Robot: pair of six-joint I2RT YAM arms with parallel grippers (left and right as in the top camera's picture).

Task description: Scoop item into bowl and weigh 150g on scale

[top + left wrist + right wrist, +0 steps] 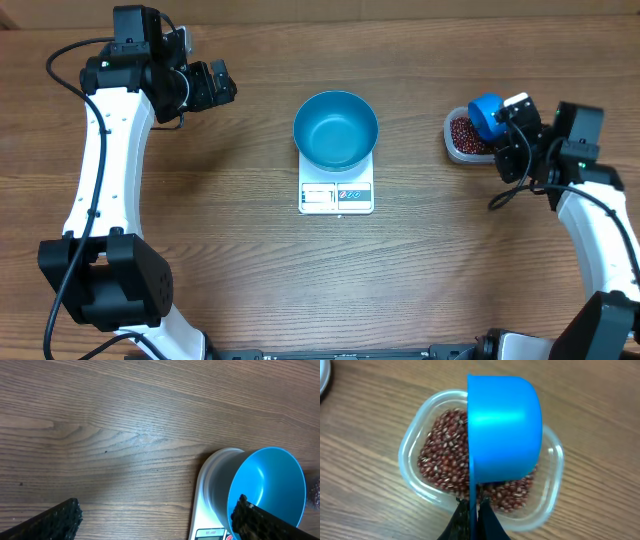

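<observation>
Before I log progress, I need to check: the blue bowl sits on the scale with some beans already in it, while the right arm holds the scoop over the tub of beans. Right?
No: the overhead view shows the bowl on the scale empty. The right fingers do hold the scoop over the tub of beans.

overhead looks straight down; left wrist, low, shares its bowl (336, 130) and scale (336, 197).
</observation>
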